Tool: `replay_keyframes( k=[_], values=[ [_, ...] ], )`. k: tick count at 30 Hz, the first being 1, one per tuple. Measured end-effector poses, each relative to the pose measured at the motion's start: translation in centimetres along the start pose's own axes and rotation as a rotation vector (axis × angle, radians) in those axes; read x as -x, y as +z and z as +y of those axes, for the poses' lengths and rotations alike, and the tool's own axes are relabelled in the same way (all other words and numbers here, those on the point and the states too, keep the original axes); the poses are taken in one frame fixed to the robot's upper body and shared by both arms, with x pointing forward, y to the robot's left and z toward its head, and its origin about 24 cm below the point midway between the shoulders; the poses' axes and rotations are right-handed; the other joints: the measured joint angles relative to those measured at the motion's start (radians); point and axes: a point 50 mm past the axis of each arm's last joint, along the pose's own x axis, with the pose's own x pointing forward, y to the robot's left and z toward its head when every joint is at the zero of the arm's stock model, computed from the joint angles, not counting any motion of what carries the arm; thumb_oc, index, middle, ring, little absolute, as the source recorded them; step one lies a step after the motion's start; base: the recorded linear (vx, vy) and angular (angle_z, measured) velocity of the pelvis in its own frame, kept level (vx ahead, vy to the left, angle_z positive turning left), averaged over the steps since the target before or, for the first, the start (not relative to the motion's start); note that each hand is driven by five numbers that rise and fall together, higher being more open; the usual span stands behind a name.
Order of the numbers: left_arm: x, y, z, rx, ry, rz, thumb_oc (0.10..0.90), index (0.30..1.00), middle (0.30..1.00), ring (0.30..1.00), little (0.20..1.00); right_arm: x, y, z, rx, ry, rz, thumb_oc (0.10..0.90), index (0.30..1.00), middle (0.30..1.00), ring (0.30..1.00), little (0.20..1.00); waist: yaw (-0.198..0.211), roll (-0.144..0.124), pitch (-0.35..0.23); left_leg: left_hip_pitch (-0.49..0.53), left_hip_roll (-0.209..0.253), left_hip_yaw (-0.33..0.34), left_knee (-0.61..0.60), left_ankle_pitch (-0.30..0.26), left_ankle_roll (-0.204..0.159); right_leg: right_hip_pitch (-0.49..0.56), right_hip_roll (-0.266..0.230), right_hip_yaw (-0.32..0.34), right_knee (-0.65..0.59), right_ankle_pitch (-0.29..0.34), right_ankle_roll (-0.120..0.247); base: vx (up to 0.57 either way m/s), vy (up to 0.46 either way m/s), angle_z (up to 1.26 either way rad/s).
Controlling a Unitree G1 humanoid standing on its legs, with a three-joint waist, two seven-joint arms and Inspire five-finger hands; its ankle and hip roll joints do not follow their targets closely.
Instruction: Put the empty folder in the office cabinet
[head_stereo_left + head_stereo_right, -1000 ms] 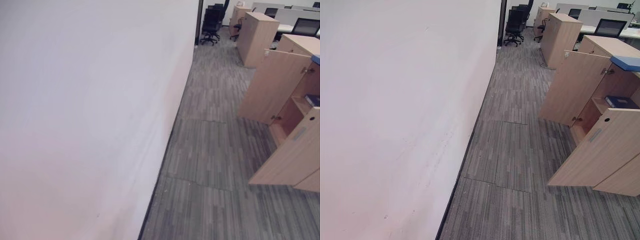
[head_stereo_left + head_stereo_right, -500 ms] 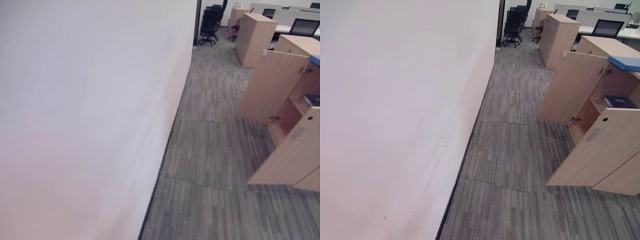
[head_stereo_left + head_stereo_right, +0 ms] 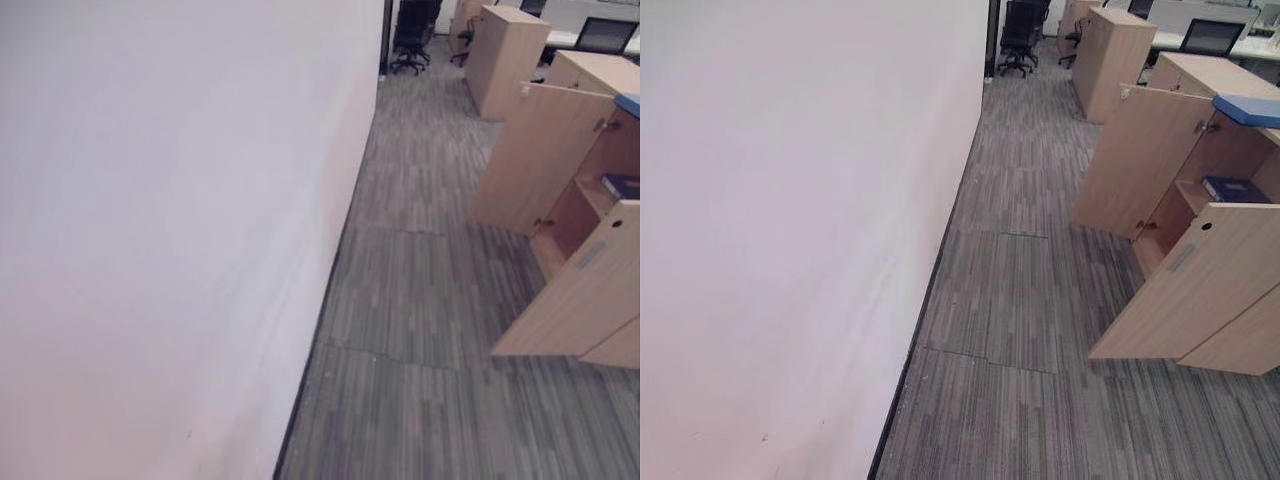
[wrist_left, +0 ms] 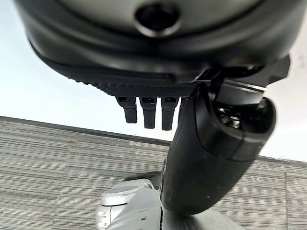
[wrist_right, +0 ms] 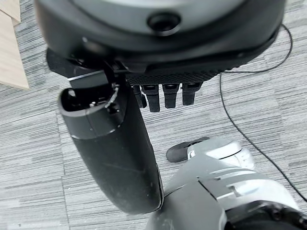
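Cabinet (image 3: 1225,215) sits at the right edge of both eye views w/ both doors swung open. The far door (image 3: 1130,165) stands upper right and the near door (image 3: 1185,285) is at mid right, angled out over the carpet (image 3: 1020,300).

Between the doors you can see a shelf inside, w/ a dark blue folder (image 3: 1235,188) lying flat on it. A lighter blue folder (image 3: 1248,108) lies on top of the cabinet, at the upper right corner of the frame and cut off by the edge. You can't tell from here which of the two is the empty one. Neither is in a hand.

L hand (image 4: 211,158), in its wrist view: fingers (image 4: 149,112) hang straight down in a row and the thumb stands out in front. It's relaxed and holding nothing, w/ carpet and the base of the wall past it.

R hand (image 5: 115,153), in its wrist view: same pose, fingers (image 5: 171,98) straight and loose, thumb out, nothing in it, carpet underneath.

White wall (image 3: 790,200) takes the whole left half of the eye views, w/ a dark skirting strip running diagonally down to bottom centre. At top centre a 2nd wooden cabinet (image 3: 1110,60) stands closed, w/ black office chairs (image 3: 1018,35) just left of it by the end of the wall.
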Motion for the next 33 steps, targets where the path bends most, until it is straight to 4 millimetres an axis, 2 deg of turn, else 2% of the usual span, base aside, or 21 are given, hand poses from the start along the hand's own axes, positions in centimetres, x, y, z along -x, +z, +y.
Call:
replay_keyframes(
  k=[2,3,6,7,8,9,10,12,13,14,15,17,18,21,22,24,25,27,28,30,33],
  values=[
    [-0.1,0.9,0.4,-0.003,0.01,-0.021,0.8,0.9,0.9,0.9,0.9,0.0,0.5,0.3,0.023,0.011,-0.012,0.8,0.9,0.9,0.9,0.9,0.0,-0.006,0.021,-0.04,0.013,0.012,0.053,-0.018,-0.028,-0.048,0.012,-0.012,0.069,-0.032,-0.005,0.01,-0.133,-0.08],
    [-0.1,1.0,0.8,-0.015,0.018,-0.022,0.8,0.9,0.9,0.9,0.9,-0.1,0.8,0.5,0.031,0.019,-0.016,0.8,0.9,0.9,0.9,0.9,0.003,-0.022,0.027,-0.054,0.013,0.015,0.075,-0.026,-0.024,-0.072,0.002,-0.007,0.095,-0.042,-0.012,0.03,-0.116,-0.24],
    [-0.1,1.3,2.1,-0.025,0.047,-0.026,0.8,0.9,0.9,0.9,0.9,-0.1,1.9,1.4,0.093,0.045,-0.039,0.8,0.9,0.9,0.9,0.9,0.009,-0.048,0.062,-0.086,0.042,0.03,0.175,-0.063,-0.072,-0.101,0.02,-0.017,0.166,-0.086,-0.045,0.02,-0.119,-0.23],
    [-0.2,2.2,2.5,-0.044,0.055,-0.05,0.8,0.9,0.9,0.9,0.9,-0.1,1.8,1.8,0.117,0.054,-0.034,0.8,0.9,0.9,0.9,0.9,0.018,-0.071,0.089,-0.144,0.038,0.019,0.331,-0.089,-0.083,-0.093,0.014,-0.002,0.183,-0.101,-0.061,0.01,-0.09,-0.18],
    [-0.2,2.0,2.4,-0.05,0.051,-0.043,0.8,0.9,0.9,0.9,0.9,-0.1,2.1,1.7,0.121,0.052,-0.043,0.8,0.9,0.9,0.9,0.9,0.034,-0.071,0.091,-0.172,0.04,0.008,0.398,-0.077,-0.098,-0.09,0.025,0.003,0.184,-0.102,-0.072,0.1,-0.08,-0.17],
    [-0.3,3.6,2.2,-0.063,0.046,-0.085,0.8,0.9,0.9,0.9,0.9,-0.1,2.6,1.3,0.164,0.041,-0.048,0.8,0.9,0.9,0.9,0.9,0.035,-0.071,0.121,-0.314,0.022,-0.076,0.645,-0.081,-0.086,-0.087,0.029,0.023,0.198,-0.1,-0.095,0.15,0.027,-0.19],
    [-0.2,3.6,2.0,-0.063,0.041,-0.087,0.8,0.9,0.9,0.9,0.9,-0.1,3.1,1.4,0.177,0.038,-0.06,0.8,0.9,0.9,0.9,0.9,0.047,-0.056,0.133,-0.349,0.015,-0.095,0.66,-0.097,-0.082,-0.079,0.033,0.042,0.198,-0.102,-0.106,0.15,0.023,-0.28],
    [-0.3,3.4,0.8,-0.055,0.009,-0.084,0.8,0.9,0.9,0.9,0.9,0.0,3.8,0.9,0.225,0.02,-0.069,0.8,0.9,0.9,0.9,0.9,0.066,-0.047,0.138,-0.357,-0.018,-0.125,0.474,-0.092,-0.072,-0.058,0.032,0.071,0.159,-0.088,-0.128,0.21,0.048,-0.56],
    [-0.3,3.0,0.5,-0.054,-0.009,-0.071,0.8,0.9,0.9,0.9,0.9,0.0,3.5,0.5,0.237,0.012,-0.062,0.8,0.9,0.9,0.9,0.9,0.06,-0.039,0.142,-0.363,-0.023,-0.126,0.434,-0.078,-0.061,-0.043,0.032,0.069,0.143,-0.078,-0.12,0.26,0.067,-0.39],
    [-0.2,2.7,0.4,-0.053,-0.014,-0.06,0.8,0.9,0.9,0.9,0.9,0.0,3.9,0.7,0.246,0.016,-0.075,0.8,0.9,0.9,0.9,0.9,0.056,-0.016,0.14,-0.365,-0.032,-0.125,0.401,-0.061,-0.065,-0.006,0.043,0.077,0.117,-0.083,-0.119,0.28,0.079,-0.15],
    [-0.2,2.4,0.2,-0.054,-0.018,-0.054,0.8,0.9,0.9,0.9,0.9,0.0,3.5,0.3,0.259,0.007,-0.051,0.8,0.9,0.9,0.9,0.9,0.062,-0.007,0.136,-0.309,-0.04,-0.156,0.207,-0.022,-0.075,0.046,0.055,0.089,0.057,-0.075,-0.117,0.3,0.093,-0.03],
    [-0.2,2.3,0.0,-0.061,-0.022,-0.054,0.8,0.9,0.9,0.9,0.9,0.0,3.8,0.5,0.263,0.01,-0.056,0.8,0.9,0.9,0.9,0.9,0.076,0.026,0.124,-0.308,-0.045,-0.169,0.087,0.035,-0.091,0.088,0.067,0.113,0.013,-0.074,-0.12,0.31,0.102,-0.23],
    [-0.2,2.1,-0.1,-0.059,-0.025,-0.047,0.8,0.9,0.9,0.9,0.9,0.0,3.9,0.4,0.27,0.008,-0.059,0.8,0.9,0.9,0.9,0.9,0.091,0.019,0.127,-0.299,-0.039,-0.166,0.049,0.04,-0.092,0.097,0.065,0.133,0.002,-0.071,-0.113,0.24,0.081,-0.54],
    [0.0,0.2,-0.5,-0.037,-0.034,0.0,0.8,0.9,0.9,0.9,0.9,0.0,3.5,0.2,0.305,0.003,-0.048,0.8,0.9,0.9,0.9,0.9,0.119,0.035,0.109,-0.244,-0.019,-0.175,0.028,0.032,-0.066,0.166,0.056,0.188,-0.014,-0.109,-0.066,0.3,0.144,-0.65],
    [0.1,-0.7,-0.6,-0.036,-0.037,0.02,0.8,0.9,0.9,0.9,0.9,0.0,3.1,0.2,0.323,0.003,-0.04,0.8,0.9,0.9,0.9,0.9,0.113,0.036,0.093,-0.225,-0.023,-0.167,0.027,0.068,-0.056,0.183,0.047,0.196,-0.006,-0.137,-0.054,0.24,0.153,-0.42],
    [0.2,-1.4,-0.6,-0.026,-0.05,0.044,0.8,0.9,0.9,0.9,0.9,-0.1,2.8,1.1,0.335,0.03,-0.038,0.8,0.9,0.9,0.9,0.9,0.112,-0.014,0.067,-0.215,-0.063,-0.131,0.028,0.104,-0.019,0.18,-0.003,0.185,0.022,-0.18,-0.014,0.32,0.232,-0.42],
    [0.2,-1.4,-0.7,-0.022,-0.059,0.05,0.8,0.9,0.9,0.9,0.9,-0.1,2.5,1.7,0.333,0.046,-0.032,0.8,0.9,0.9,0.9,0.9,0.115,-0.041,0.051,-0.212,-0.082,-0.105,0.028,0.119,0.023,0.179,-0.03,0.167,0.029,-0.19,0.003,0.26,0.193,-0.39],
    [0.3,-2.4,-0.7,0.068,-0.069,0.081,0.8,0.9,0.9,0.9,0.9,-0.2,1.6,2.7,0.33,0.072,-0.01,0.8,0.9,0.9,0.9,0.9,0.122,-0.06,0.039,-0.196,-0.092,-0.095,0.028,0.113,0.059,0.18,-0.041,0.128,0.048,-0.19,0.036,0.14,0.136,-0.19],
    [0.4,-2.9,-0.6,0.022,-0.061,0.095,0.8,0.9,0.9,0.9,0.9,-0.2,1.1,3.4,0.331,0.093,0.005,0.8,0.9,0.9,0.9,0.9,0.142,-0.072,0.029,-0.179,-0.1,-0.079,0.03,0.101,0.073,0.174,-0.056,0.109,0.078,-0.188,0.048,0.18,0.195,-0.2],
    [0.4,-3.1,-0.8,0.024,-0.076,0.106,0.8,0.9,0.9,0.9,0.9,-0.2,1.4,3.8,0.355,0.105,-0.002,0.8,0.9,0.9,0.9,0.9,0.151,-0.067,0.026,-0.164,-0.098,-0.07,0.027,0.094,0.083,0.155,-0.056,0.095,0.136,-0.191,0.06,0.14,0.181,-0.19],
    [0.4,-2.7,-1.7,-0.029,-0.101,0.095,0.8,0.9,0.9,0.9,0.9,-0.1,3.3,3.8,0.381,0.097,-0.052,0.8,0.9,0.9,0.9,0.9,0.167,-0.014,0.024,-0.146,-0.055,-0.05,0.027,0.074,0.094,-0.014,-0.039,0.031,0.484,-0.195,0.105,0.14,0.211,-0.23]
  ],
)
